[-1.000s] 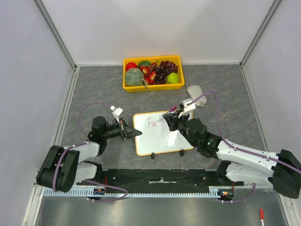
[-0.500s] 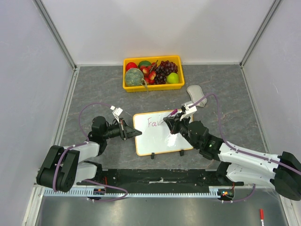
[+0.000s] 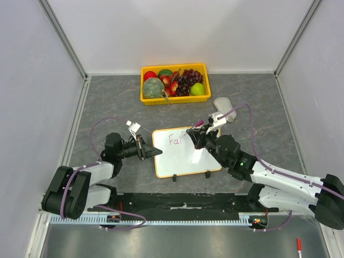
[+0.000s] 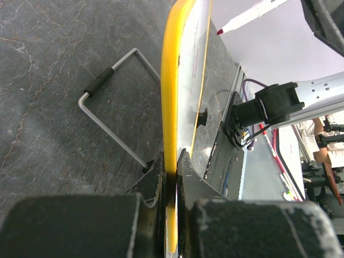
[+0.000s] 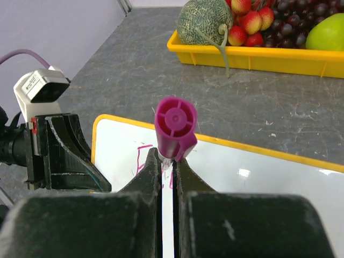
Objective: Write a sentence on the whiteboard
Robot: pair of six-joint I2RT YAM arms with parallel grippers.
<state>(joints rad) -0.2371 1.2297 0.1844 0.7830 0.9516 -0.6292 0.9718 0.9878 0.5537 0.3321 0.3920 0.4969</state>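
Whiteboard point(image 3: 174, 158), clamped by the left fingers point(image 4: 152, 180), may slip if the marker point(image 5: 175, 124) pinched in the right fingers point(image 5: 144, 183) presses hard.

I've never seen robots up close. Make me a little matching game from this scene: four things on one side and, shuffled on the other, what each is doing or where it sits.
Things:
1. left gripper
2. right gripper
3. whiteboard
4. yellow tray

States:
A. at the far side of the table, holding fruit
B. shut on a magenta marker
C. pinching the board's edge
D. bears a few pink letters

Pairs: 1-C, 2-B, 3-D, 4-A.
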